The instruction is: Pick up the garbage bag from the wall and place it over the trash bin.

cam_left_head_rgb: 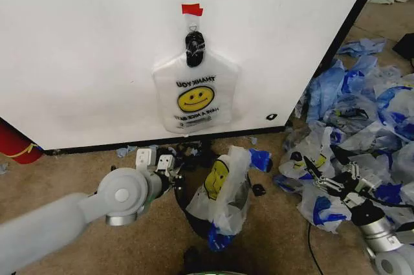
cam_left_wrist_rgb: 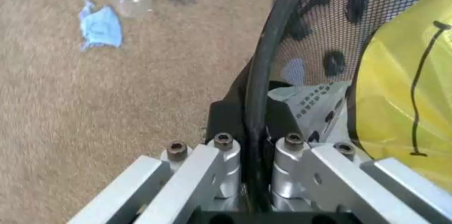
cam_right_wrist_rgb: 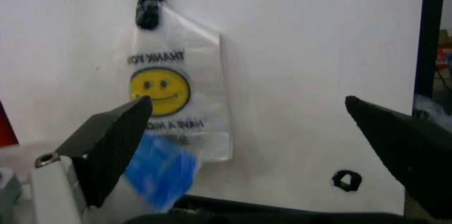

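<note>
On the carpet below the wall, left gripper (cam_left_head_rgb: 173, 173) is clamped on the trash bin (cam_left_wrist_rgb: 263, 75) rim. A garbage bag (cam_left_head_rgb: 223, 192), smiley print, drapes over the bin. Right gripper (cam_left_head_rgb: 314, 170) stands open, apart, facing 1 bag on the wall (cam_left_head_rgb: 195, 92).

Even, bright indoor light with soft shadows; the right wrist view blurs close up, especially nearest parts.

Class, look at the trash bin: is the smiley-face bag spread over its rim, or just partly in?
Partly in. The garbage bag sits bunched in the trash bin; the rim gripped by the left gripper is bare.
</note>
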Controlling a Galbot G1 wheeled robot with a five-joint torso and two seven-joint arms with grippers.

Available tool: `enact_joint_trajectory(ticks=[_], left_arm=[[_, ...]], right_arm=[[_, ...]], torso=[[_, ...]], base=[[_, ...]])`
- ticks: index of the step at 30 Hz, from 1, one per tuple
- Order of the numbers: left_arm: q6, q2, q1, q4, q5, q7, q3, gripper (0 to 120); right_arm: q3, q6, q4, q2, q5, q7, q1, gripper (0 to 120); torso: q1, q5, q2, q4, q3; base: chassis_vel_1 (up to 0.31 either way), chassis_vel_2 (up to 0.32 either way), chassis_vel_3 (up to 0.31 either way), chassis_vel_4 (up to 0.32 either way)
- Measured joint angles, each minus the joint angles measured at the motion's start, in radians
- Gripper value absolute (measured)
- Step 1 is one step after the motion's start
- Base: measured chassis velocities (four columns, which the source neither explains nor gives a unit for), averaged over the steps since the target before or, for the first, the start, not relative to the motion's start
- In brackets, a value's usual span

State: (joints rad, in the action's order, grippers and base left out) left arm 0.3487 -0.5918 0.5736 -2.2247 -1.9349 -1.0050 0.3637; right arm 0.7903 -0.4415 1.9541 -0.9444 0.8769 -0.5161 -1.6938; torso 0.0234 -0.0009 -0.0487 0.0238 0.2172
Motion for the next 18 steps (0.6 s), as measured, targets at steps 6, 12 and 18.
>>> enact_joint_trajectory(ticks=[6,12,18], left_arm=[[-0.06,-0.049,0.117,0.04,0.072,-0.08,-0.109,2],[-0.079,-0.071,0.239,0.063,0.153,-0.103,-0.182,2],[-0.094,-0.088,0.345,0.063,0.199,-0.079,-0.247,2]], right_arm=[[-0.018,0.0,-0.014,-0.001,-0.004,-0.012,0.014,100],[-0.026,0.002,-0.017,0.002,-0.008,-0.013,0.026,100],[-0.026,0.007,-0.021,0.012,-0.008,-0.015,0.031,100]], torso=[[0.0,-0.0002,0.0,0.0001,0.0],[0.0,-0.0004,0.0,-0.0003,0.0],[0.0,0.0,0.0,-0.0004,0.0]], base=[[0.0,0.0,0.0,0.0],[0.0,0.0,0.0,0.0],[0.0,0.0,0.0,0.0]])
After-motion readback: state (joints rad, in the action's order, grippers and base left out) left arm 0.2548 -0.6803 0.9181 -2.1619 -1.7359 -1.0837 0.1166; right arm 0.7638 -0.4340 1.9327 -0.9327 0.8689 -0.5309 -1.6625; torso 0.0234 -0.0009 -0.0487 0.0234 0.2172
